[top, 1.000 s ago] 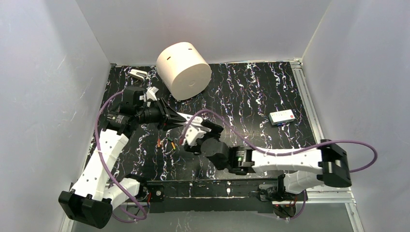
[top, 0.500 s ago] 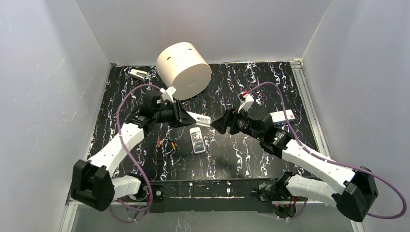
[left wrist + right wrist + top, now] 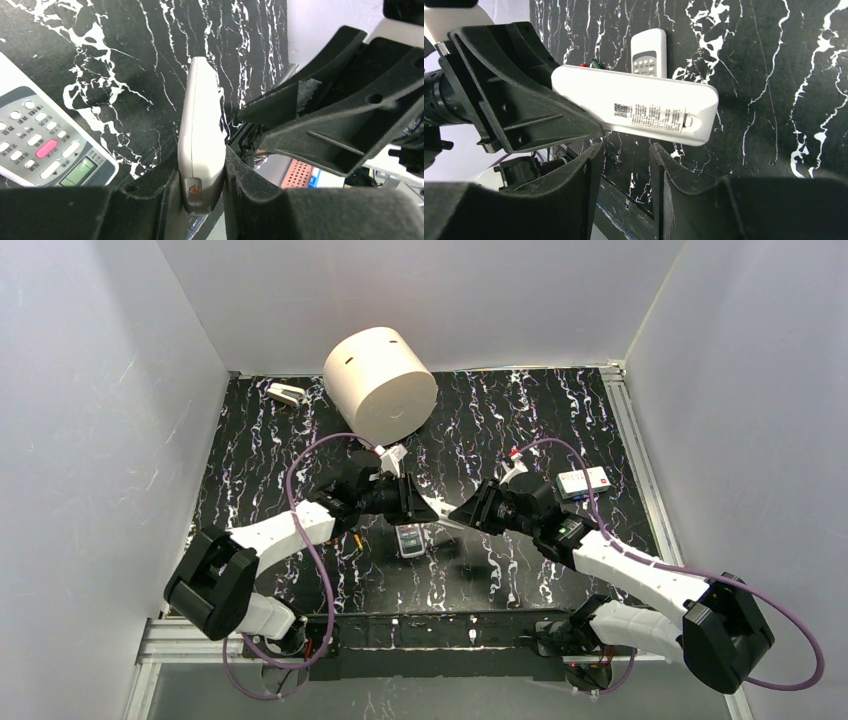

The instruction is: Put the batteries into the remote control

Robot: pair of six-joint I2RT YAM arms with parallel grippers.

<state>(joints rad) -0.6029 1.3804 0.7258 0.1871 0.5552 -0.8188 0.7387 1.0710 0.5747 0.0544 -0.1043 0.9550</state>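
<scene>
Looking near to far: second remote (image 3: 410, 540) lies face-up on table (image 3: 500, 430), just below both grippers. Left gripper (image 3: 202, 170) clamped on held remote (image 3: 634, 112), label side facing right wrist camera. Right gripper (image 3: 458, 512) jaws apart, nothing between them, tips close to held remote; I cannot tell contact. Batteries (image 3: 595, 62) on table beyond held remote, beside second remote. White drum (image 3: 380, 385) farthest back

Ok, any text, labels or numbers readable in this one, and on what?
Nothing reads clearly.
Sticker on the held remote: barcode and fine print, too small.
Button labels on the other remote: characters, blurred.
Small box at the far right: print too small.
</scene>
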